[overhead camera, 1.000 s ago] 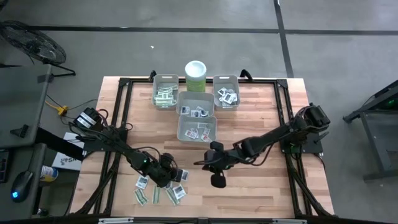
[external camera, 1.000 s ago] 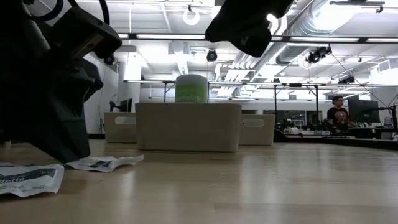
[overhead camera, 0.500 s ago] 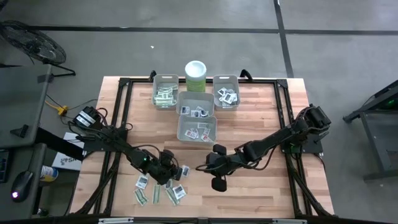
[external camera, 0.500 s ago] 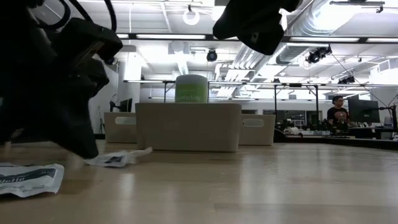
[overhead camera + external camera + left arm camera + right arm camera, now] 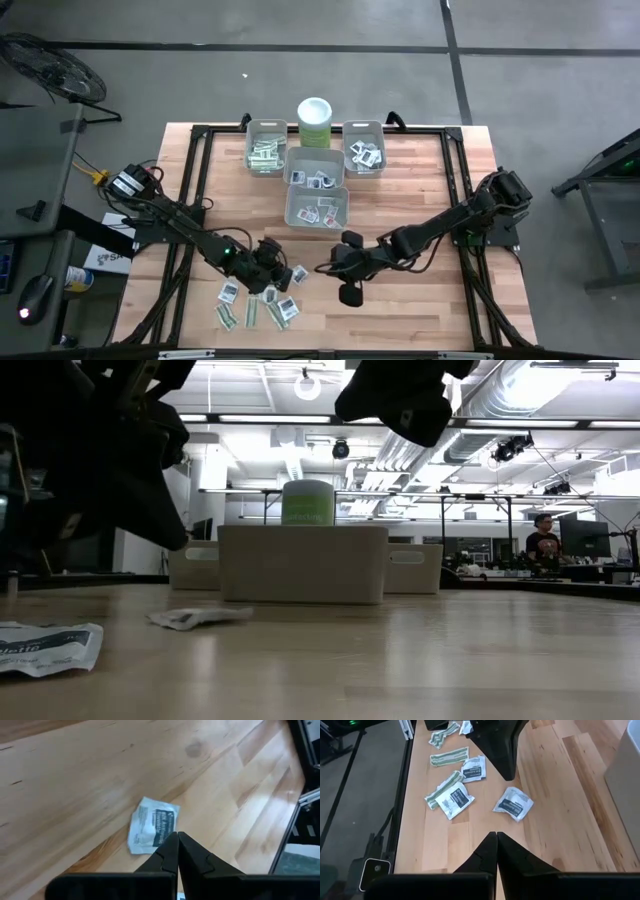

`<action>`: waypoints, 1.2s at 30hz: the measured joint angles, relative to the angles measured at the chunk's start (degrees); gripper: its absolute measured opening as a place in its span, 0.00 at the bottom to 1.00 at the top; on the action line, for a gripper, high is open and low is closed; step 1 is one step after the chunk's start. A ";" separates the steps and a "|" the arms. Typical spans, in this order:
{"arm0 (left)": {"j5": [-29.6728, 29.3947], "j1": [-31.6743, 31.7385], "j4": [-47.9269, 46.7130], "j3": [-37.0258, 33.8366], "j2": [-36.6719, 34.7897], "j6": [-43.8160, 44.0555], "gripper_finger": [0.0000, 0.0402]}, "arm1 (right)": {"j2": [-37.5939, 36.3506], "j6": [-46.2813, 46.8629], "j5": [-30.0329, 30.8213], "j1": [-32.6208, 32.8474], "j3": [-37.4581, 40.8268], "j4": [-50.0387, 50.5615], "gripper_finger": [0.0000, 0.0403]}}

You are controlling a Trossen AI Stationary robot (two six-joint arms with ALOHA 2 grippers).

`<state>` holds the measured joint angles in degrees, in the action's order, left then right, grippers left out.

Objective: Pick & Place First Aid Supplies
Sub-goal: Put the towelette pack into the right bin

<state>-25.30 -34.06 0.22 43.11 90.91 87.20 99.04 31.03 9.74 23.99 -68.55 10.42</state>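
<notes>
While both arms hang over the table's (image 5: 430, 160) front half, the left gripper (image 5: 272, 272) is pinched shut on nothing, a white packet (image 5: 151, 824) lying flat on the wood just past its tips. More packets (image 5: 255, 308) are scattered near the front edge. The right gripper (image 5: 322, 268), also closed and empty, hovers mid-table. Grey bins (image 5: 316, 206) line the back edge.
</notes>
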 joint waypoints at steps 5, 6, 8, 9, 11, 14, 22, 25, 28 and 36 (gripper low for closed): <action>0.99 -0.02 -0.83 0.00 0.00 0.02 0.00 | 0.00 -1.29 0.18 -0.02 0.00 -0.88 0.00; 0.82 -0.02 -0.98 0.00 0.00 0.02 0.00 | 0.00 -1.33 0.34 -0.02 0.00 -0.86 0.00; 0.14 -0.02 -0.67 0.02 0.00 0.02 0.00 | 0.00 -1.35 0.85 -0.02 0.00 -0.86 0.00; 0.04 -0.02 -0.40 0.02 0.00 -0.03 0.00 | 0.00 -1.43 0.93 -0.02 0.00 -0.86 0.00; 0.06 0.10 -0.23 0.02 0.00 -1.42 0.01 | 0.00 -1.46 1.06 -0.07 0.00 -0.91 0.00; 0.92 0.71 -0.31 0.07 0.43 -3.05 0.04 | 0.26 -1.44 0.79 -0.11 0.00 -2.49 0.00; 2.41 2.40 -1.93 0.07 0.42 -4.48 0.09 | 7.78 -1.13 1.02 -0.11 -0.07 -16.62 0.00; 4.05 2.29 -3.17 0.08 0.42 -4.47 0.09 | 10.34 0.82 3.62 -0.11 -0.07 -20.34 0.00; 6.84 2.19 -6.37 0.11 0.42 -4.43 0.09 | 12.92 2.51 6.66 -0.11 -0.05 -22.82 0.00; 9.92 2.19 -9.46 0.11 0.42 -2.99 0.09 | 19.96 7.89 8.72 -0.48 0.02 -28.93 0.00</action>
<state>-15.38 -31.88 -9.24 43.22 91.33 84.21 119.01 38.91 18.46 23.51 -68.53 -18.51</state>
